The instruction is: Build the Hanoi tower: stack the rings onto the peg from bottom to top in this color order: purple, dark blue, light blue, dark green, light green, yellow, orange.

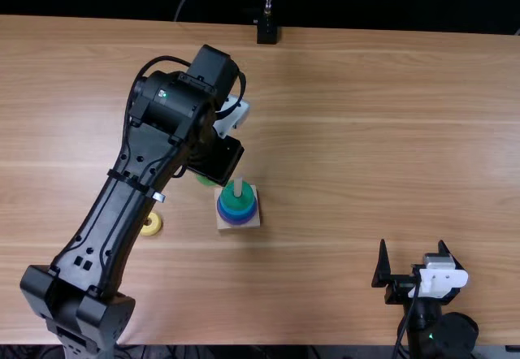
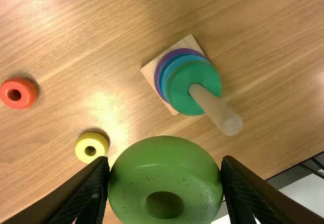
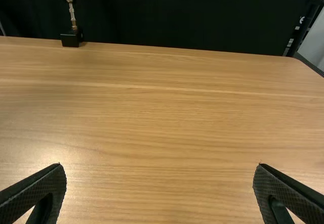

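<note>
Since the peg point(image 2: 217, 110) already bears purple point(image 2: 161, 64), dark blue point(image 2: 163, 74), light blue point(image 2: 171, 68) and dark green point(image 1: 236, 196), I judge that you are on step five, the light green ring point(image 2: 162, 171). Your left gripper point(image 2: 165, 160) has it clasped between both fingers, off the table point(image 1: 366, 131) and just beside the peg, out past the base's point(image 1: 253, 219) far left corner.

You now need to carry it over the peg's tip, centre its hole, lower it onto the dark green and only then let go. Watch the hole: if you release off centre, the ring could catch on the tip or drop off the base's edge.

After that, you have the yellow ring point(image 1: 151, 224), lying flat between the base and the table's left edge, then the orange ring point(image 2: 18, 93), flat and farther from the base. Your right gripper point(image 1: 413, 257) stands empty, fingers spread, by the table's near edge.
</note>
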Robot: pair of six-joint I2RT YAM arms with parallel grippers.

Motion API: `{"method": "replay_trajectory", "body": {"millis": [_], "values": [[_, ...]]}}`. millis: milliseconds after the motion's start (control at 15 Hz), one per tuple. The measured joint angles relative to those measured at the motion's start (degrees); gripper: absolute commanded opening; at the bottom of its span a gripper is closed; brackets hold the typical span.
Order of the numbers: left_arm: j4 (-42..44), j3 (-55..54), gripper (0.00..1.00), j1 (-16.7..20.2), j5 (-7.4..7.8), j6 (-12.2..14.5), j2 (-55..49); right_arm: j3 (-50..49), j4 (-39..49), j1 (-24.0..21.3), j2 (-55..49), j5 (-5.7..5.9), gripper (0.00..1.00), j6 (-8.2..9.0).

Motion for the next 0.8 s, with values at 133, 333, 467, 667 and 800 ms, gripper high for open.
{"method": "replay_trajectory", "body": {"millis": [133, 333, 467, 667, 800], "values": [[0.04, 0.0, 0.0, -0.96, 0.09, -0.87, 0.0, 0.02, -0.04, 0.0, 0.0, 0.0, 1.0, -0.04], [0.02, 0.02, 0.0, -1.75, 0.09, -1.53, 0.0, 0.02, 0.0, 0.0, 0.0, 0.0, 1.0, 0.02], [0.0, 0.55, 0.0, -2.45, 0.04, -1.64, 0.02, 0.0, -0.02, 0.0, 0.0, 0.02, 1.0, 0.0], [0.04, 5.14, 0.0, -4.0, 0.09, -1.88, 0.83, 0.02, -0.02, 0.0, 0.0, 0.0, 1.0, -0.02], [0.04, 5.57, 0.0, -4.37, 0.09, -2.93, 1.95, 0.0, -0.04, 0.0, 0.0, 0.0, 1.0, 0.0]]}}
